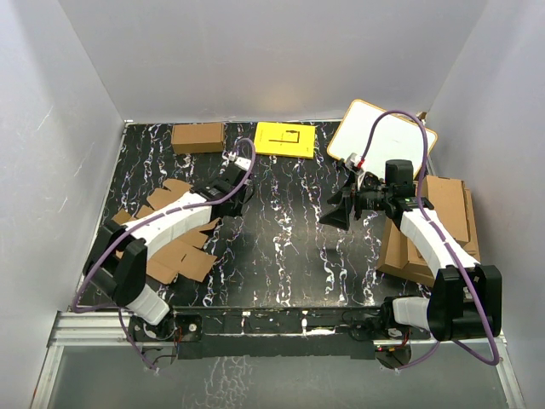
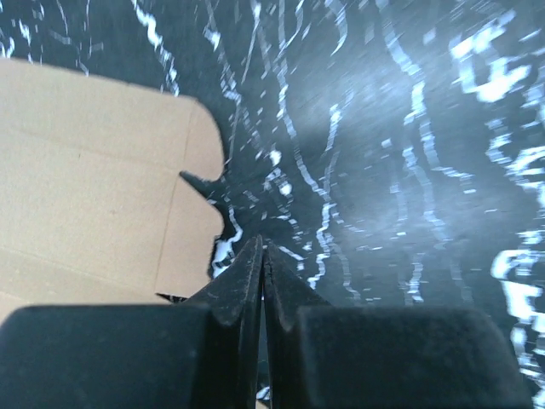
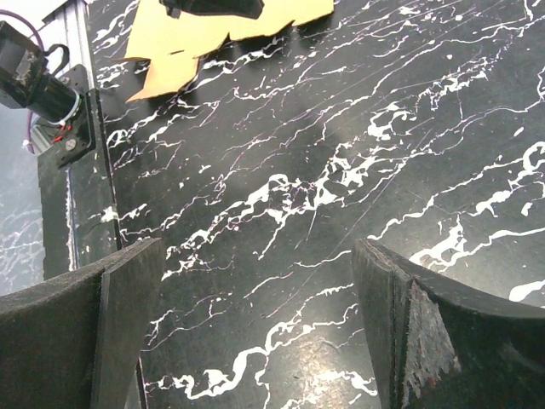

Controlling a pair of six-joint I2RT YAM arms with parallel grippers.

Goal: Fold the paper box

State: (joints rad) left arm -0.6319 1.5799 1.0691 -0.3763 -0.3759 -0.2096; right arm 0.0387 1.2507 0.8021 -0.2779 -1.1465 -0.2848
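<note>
Your left claw is shut tight, its two black fingers pressed flat together with nothing caught between them; its tips point at bare worktop, black with white marble veins, just beside a rounded end flap of the paper box. That paper box is a thin brown cardboard blank, lying opened out flat with many flaps and creases on the left side of the worktop, partly under your left arm; in the top view your left claw sits past its far right edge.

Your right claw is spread wide and holds nothing; only the veined worktop shows between its fingers, and the paper box lies well apart from it. From above, your right claw hangs right of centre. A small closed brown carton, a flat yellow sheet and a white board lie along the far edge; a pile of larger brown cardboard sheets lies at the right.
</note>
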